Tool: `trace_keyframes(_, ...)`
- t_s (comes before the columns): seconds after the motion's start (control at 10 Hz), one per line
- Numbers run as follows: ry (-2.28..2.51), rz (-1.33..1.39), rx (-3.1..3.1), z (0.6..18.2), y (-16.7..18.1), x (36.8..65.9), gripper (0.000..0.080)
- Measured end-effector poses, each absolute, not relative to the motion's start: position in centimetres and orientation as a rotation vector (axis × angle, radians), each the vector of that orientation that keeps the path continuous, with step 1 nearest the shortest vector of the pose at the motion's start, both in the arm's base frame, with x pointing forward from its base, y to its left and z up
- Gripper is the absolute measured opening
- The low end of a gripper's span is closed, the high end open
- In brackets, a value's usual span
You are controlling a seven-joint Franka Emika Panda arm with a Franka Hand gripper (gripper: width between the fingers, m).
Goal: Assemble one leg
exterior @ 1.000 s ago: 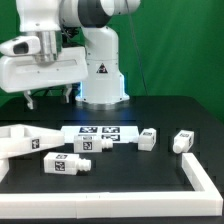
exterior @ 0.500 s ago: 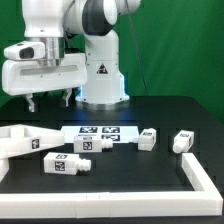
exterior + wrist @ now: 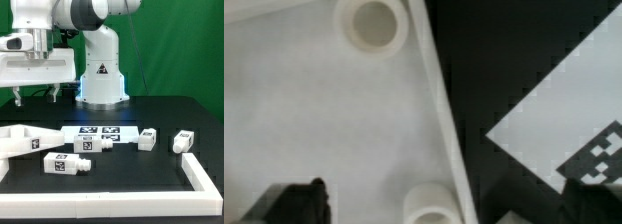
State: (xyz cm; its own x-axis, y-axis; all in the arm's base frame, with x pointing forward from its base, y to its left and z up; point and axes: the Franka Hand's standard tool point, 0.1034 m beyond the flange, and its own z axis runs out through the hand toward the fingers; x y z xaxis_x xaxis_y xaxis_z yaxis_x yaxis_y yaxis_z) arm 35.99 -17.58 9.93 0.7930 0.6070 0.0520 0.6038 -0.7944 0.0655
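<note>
Several white legs with tag stickers lie on the black table: one at the front left [image 3: 65,165], one by the marker board [image 3: 92,143], one right of the middle [image 3: 147,138] and one at the exterior view's right [image 3: 183,141]. My gripper [image 3: 35,97] hangs open and empty high above the left of the table, over the large white panel [image 3: 20,140]. The wrist view shows that panel [image 3: 322,110] with round holes [image 3: 370,22] and two dark fingertips [image 3: 295,203]. Only a corner of one leg shows in the wrist view.
The marker board [image 3: 100,131] lies mid-table and its corner shows in the wrist view [image 3: 571,140]. A white angled rail [image 3: 205,185] runs along the front right. The robot base [image 3: 100,70] stands behind.
The gripper has moved toward the exterior view's left and a little up. The legs and panel have not moved.
</note>
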Motion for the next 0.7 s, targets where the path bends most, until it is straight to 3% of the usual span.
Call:
trace_keyframes(0.5,0.992,0.077,2.941,9.7,-18.0,36.3,0.0648)
trace_keyframes(0.7,0.886,0.056,2.986,10.5,-19.0,39.0,0.0648)
